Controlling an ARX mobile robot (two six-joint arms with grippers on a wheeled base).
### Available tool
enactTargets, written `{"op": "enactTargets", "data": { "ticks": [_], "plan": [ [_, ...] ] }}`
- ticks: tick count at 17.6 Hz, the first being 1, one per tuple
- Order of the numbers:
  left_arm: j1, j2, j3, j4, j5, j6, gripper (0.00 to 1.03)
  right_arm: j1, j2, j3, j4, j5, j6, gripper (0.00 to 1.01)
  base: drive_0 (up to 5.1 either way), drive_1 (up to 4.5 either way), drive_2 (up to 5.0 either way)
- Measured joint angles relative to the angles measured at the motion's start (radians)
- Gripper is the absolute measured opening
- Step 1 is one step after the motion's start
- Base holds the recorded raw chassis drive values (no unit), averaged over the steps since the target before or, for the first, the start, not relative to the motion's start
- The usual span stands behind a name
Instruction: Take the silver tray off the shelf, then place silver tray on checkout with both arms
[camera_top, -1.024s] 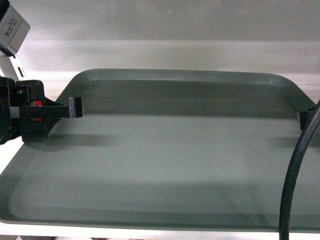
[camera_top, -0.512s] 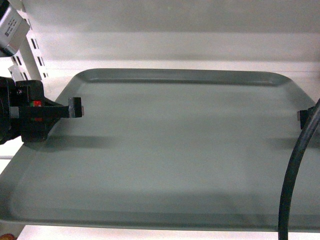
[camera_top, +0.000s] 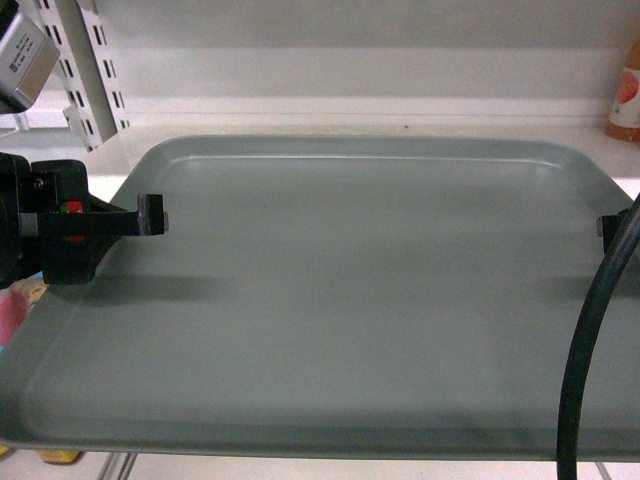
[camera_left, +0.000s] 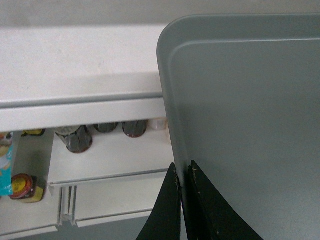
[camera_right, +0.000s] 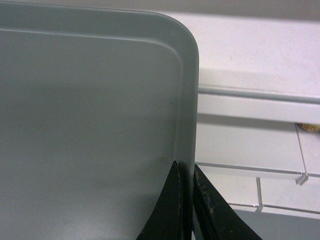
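The silver tray (camera_top: 350, 300) fills the head view, held level between both grippers. My left gripper (camera_top: 152, 215) is shut on its left rim, one finger above and one below (camera_left: 184, 172). At the right edge of the head view my right gripper (camera_top: 603, 228) pinches the right rim in the same way (camera_right: 186, 172). The wrist views show the tray's far corners (camera_left: 250, 100) (camera_right: 90, 110) reaching over the white shelf (camera_left: 75, 65) (camera_right: 250, 50), while the gripped part hangs out past its front lip. The shelf (camera_top: 400, 122) runs behind the tray. The checkout is out of view.
Slotted white uprights (camera_top: 90, 70) stand at the back left. An orange bottle (camera_top: 625, 100) is at the back right. Dark jars (camera_left: 75, 137) and a small jar (camera_left: 22, 186) sit on lower shelves under the tray's left side. My right arm's black cable (camera_top: 585, 370) crosses the right foreground.
The tray has stayed fixed between the grippers while the shelf behind has shifted: the uprights and the orange bottle have come into view, and goods now show under the tray's front edge.
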Motion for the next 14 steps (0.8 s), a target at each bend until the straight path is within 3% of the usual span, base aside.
{"op": "enactTargets", "data": {
  "ticks": [14],
  "plan": [
    [-0.001, -0.001, 0.0, 0.0, 0.0, 0.0, 0.03, 0.0, -0.003, 0.001, -0.005, 0.001, -0.001, 0.03, 0.1, -4.06, 4.3]
  ]
}}
